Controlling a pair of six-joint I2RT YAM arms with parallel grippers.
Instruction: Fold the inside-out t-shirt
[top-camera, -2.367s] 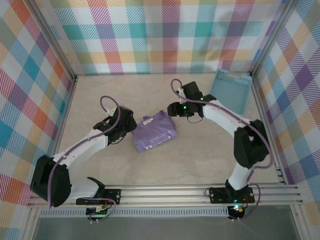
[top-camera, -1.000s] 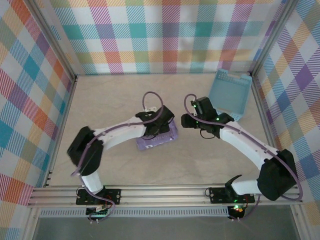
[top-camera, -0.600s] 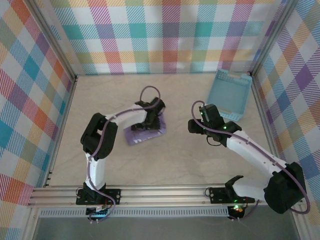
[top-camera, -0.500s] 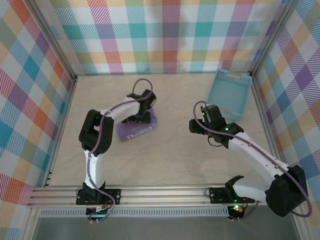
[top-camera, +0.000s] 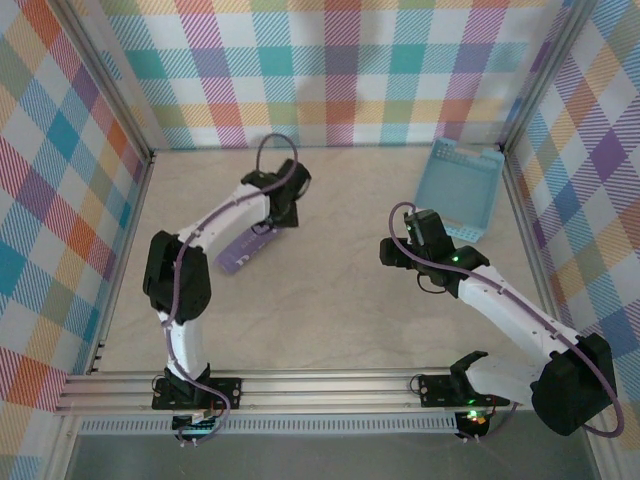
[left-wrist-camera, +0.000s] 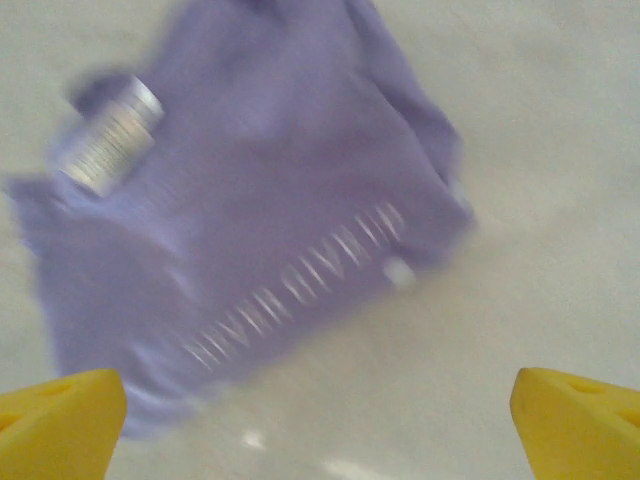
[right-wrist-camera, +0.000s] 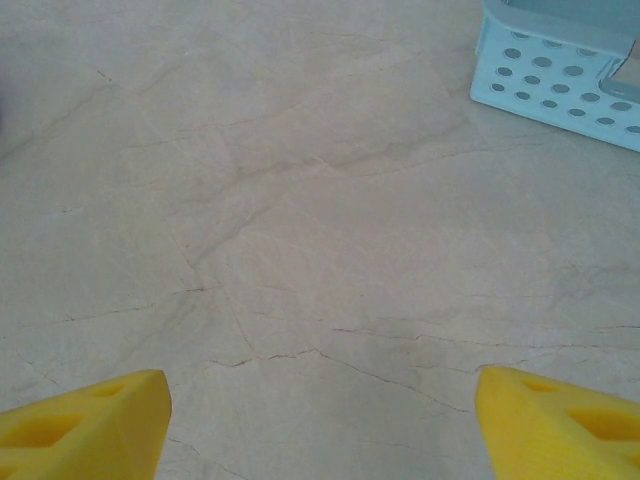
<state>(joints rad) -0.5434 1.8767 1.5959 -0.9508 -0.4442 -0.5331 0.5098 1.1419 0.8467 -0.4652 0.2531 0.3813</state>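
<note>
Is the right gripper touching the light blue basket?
Apart. The right wrist view shows bare table between the right gripper and the light blue basket.

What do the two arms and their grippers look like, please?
The left arm and right arm have white links, black joints and a purple cable looping along each. The right arm shows a small green light. The left gripper and right gripper have yellow fingers.

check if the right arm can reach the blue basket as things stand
Probably yes: the basket sits close to the right gripper, with bare table between them and the jaws open and empty.
</note>
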